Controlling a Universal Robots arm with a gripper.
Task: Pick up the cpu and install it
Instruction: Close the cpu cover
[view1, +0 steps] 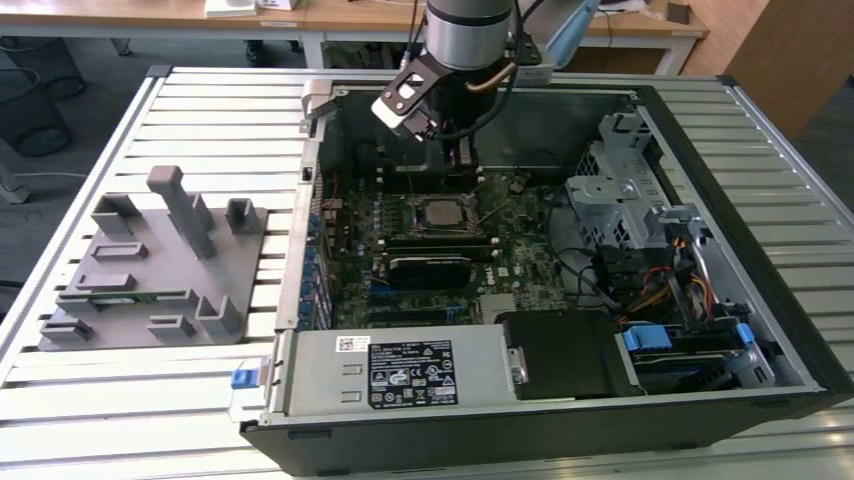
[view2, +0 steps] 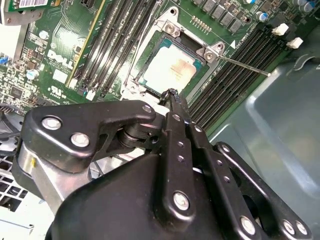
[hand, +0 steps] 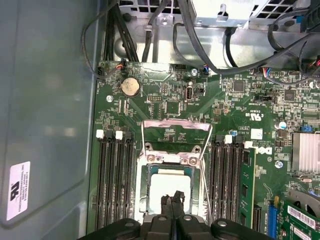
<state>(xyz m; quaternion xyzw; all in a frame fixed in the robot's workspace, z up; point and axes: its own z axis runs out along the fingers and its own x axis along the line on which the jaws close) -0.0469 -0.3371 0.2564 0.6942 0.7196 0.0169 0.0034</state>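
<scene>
Shiny metal cpu, glossy green board, matt grey case

Lab, open PC case on slatted bench, desks behind

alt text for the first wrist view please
The shut tool hangs over the cpu, which lies in its open socket on a green motherboard. Black memory slots flank the socket and a round coin battery sits further along the board.
</scene>
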